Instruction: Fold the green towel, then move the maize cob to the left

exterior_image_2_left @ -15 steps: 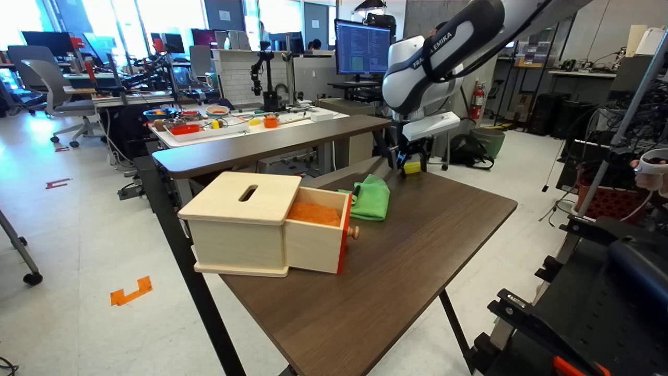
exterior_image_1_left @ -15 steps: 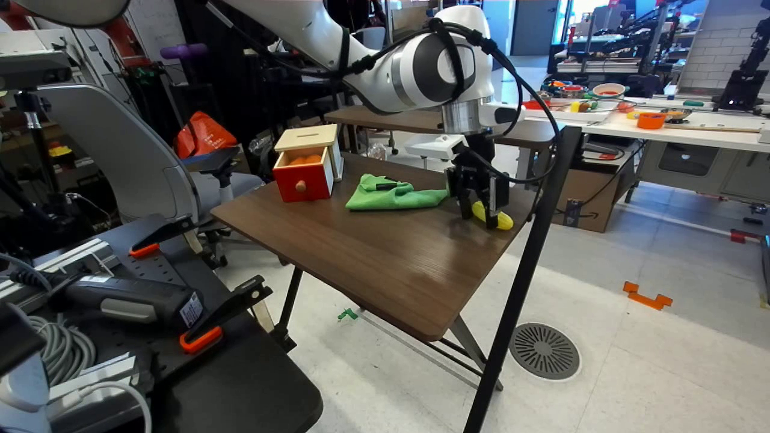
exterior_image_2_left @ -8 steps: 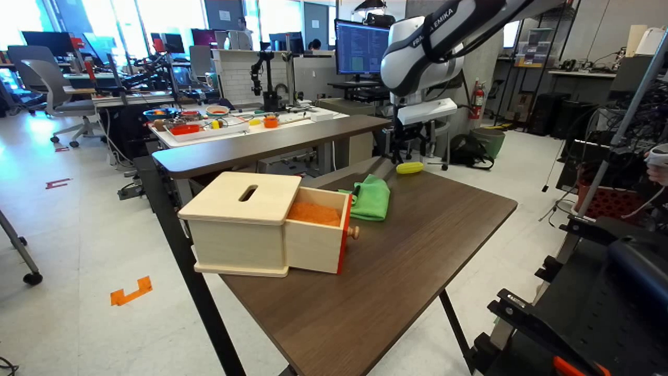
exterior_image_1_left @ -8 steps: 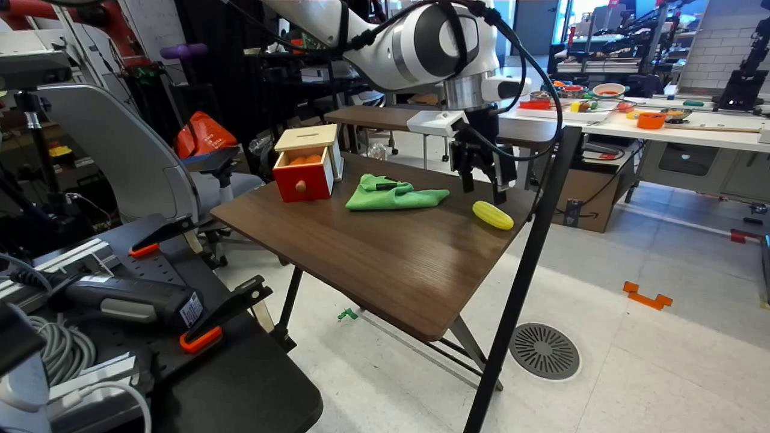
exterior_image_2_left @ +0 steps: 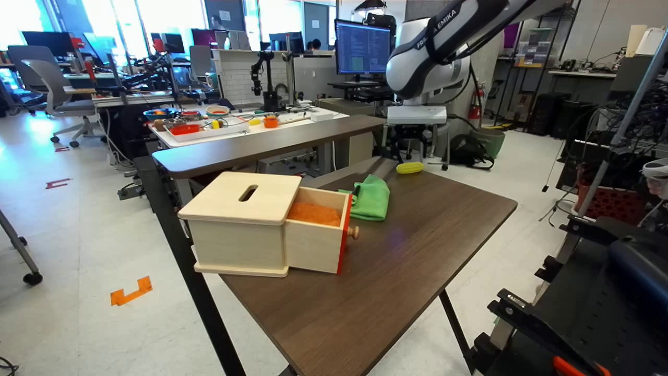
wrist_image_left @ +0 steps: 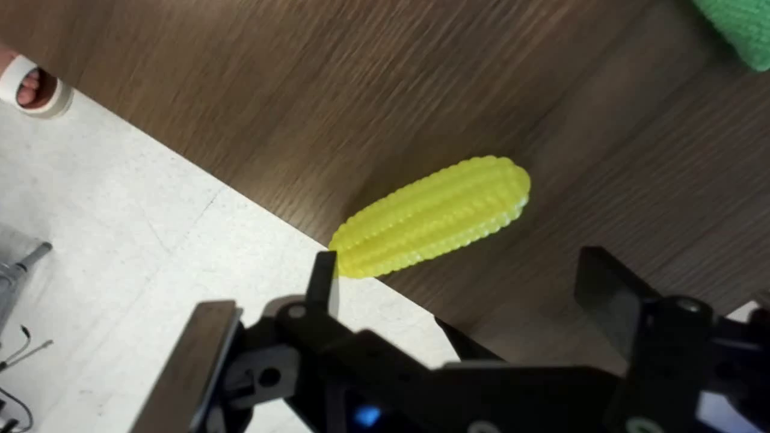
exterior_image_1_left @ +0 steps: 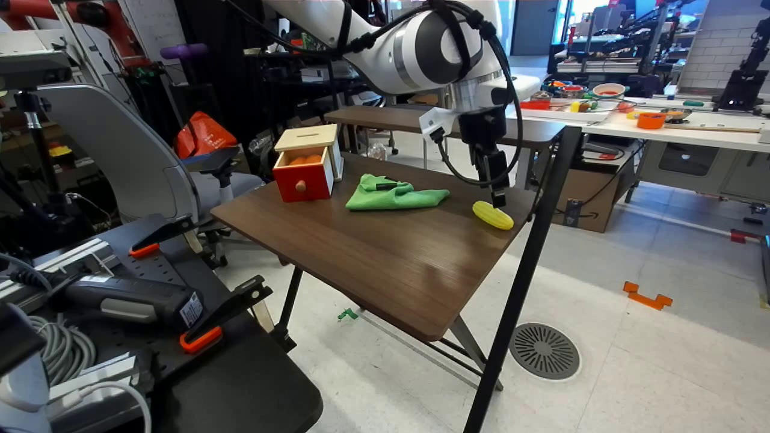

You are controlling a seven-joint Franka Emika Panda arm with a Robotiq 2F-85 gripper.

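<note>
The end effector (wrist_image_left: pixel 462 282) is released: its fingers stand well apart and grasp nothing, near the maize cob (wrist_image_left: pixel 430 219). In the wrist view, one fingertip meets the outline of the cob's end; contact cannot be determined. The maize cob lies flat on the brown wood-grain surface (exterior_image_1_left: pixel 385 258), one end at the surface's edge. Apart from the cob, on the same surface, the green towel (exterior_image_1_left: pixel 391 197) lies doubled over in a loose, uneven bundle. Farther from the cob, past the towel, stands the wooden drawer box (exterior_image_2_left: pixel 235 245) with its drawer (exterior_image_1_left: pixel 295 183) drawn out. Farther still from the cob, off the surface, is a gray office chair (exterior_image_1_left: pixel 129 156). Step in hand, as judged: folding looks done, though roughly, and the cob transfer is at the approach stage. Next move: because the spread of the fingers runs roughly along the cob's length, the end effector should rotate to straddle the narrow width, center the cob, descend, close, and carry it left. Caution: avoid nudging the cob during descent, since an outward push could roll it off the edge.
</note>
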